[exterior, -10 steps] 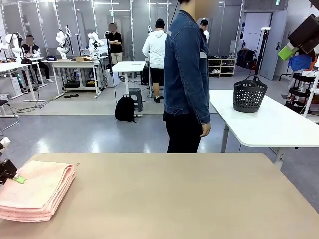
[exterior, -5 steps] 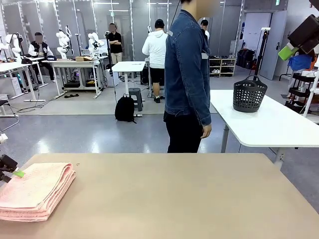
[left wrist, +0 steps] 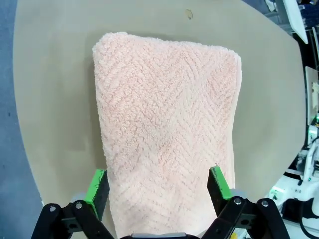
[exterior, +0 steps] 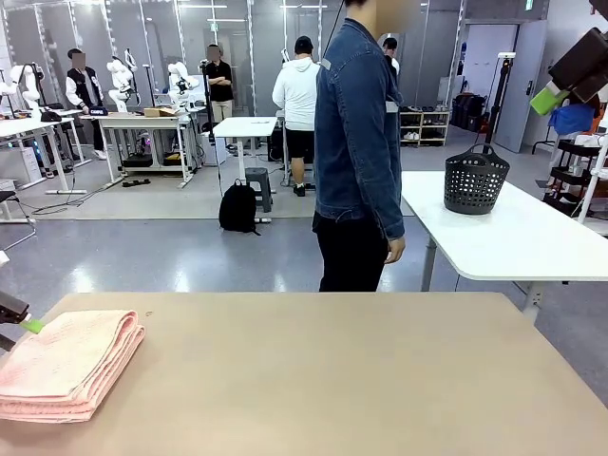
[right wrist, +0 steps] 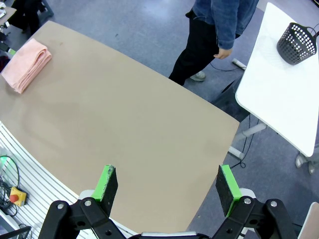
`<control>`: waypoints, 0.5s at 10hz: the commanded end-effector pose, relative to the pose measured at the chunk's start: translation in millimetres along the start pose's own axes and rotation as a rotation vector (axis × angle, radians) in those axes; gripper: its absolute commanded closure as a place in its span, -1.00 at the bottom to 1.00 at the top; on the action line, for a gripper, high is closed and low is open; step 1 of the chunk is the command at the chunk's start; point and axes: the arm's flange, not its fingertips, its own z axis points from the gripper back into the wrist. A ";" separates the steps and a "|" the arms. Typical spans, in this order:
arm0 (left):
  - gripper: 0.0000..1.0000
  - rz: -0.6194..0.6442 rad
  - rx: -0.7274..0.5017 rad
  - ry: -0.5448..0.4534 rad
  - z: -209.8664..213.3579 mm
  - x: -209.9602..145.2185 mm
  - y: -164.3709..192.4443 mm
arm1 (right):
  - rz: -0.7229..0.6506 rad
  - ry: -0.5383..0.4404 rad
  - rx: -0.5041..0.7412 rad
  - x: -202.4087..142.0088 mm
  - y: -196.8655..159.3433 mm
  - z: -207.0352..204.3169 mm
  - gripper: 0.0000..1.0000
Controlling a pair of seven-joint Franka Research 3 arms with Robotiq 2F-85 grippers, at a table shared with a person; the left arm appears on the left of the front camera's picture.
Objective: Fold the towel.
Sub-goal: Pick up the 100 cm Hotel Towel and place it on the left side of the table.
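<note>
The salmon-pink towel (exterior: 66, 366) lies folded in a thick stack at the left end of the tan table (exterior: 332, 380). In the left wrist view the towel (left wrist: 164, 124) shows its zigzag weave, and my left gripper (left wrist: 158, 185) hangs open above its near end, one green pad on each side and nothing held. From the front, that left gripper (exterior: 19, 321) sits at the picture's left edge, just off the towel's far corner. My right gripper (exterior: 551, 93) is raised high at the upper right. Its own view shows the right gripper (right wrist: 167, 184) open and empty, with the towel (right wrist: 25, 64) far off.
A person in a denim jacket (exterior: 356, 142) stands at the table's far side, hands down. A white table (exterior: 513, 237) at the back right carries a black basket (exterior: 475, 179).
My left gripper has opened, let go of the towel and drawn back to the left. The folded towel stays in place. The right arm has not moved.
</note>
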 end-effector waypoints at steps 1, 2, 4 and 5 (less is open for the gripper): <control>-1.00 -0.029 -0.010 -0.029 -4.3 -15.6 -10.0 | -0.006 0.001 -0.005 -0.3 1.1 -0.1 -1.00; -1.00 0.000 0.000 0.000 0.0 0.0 0.0 | -0.006 0.001 -0.005 -0.3 1.1 -0.1 -1.00; -1.00 0.000 0.000 0.000 0.0 0.0 0.0 | -0.006 0.001 -0.005 -0.3 1.1 -0.1 -1.00; -1.00 0.000 0.000 0.000 0.0 0.0 0.0 | -0.006 0.001 -0.005 -0.3 1.1 -0.1 -1.00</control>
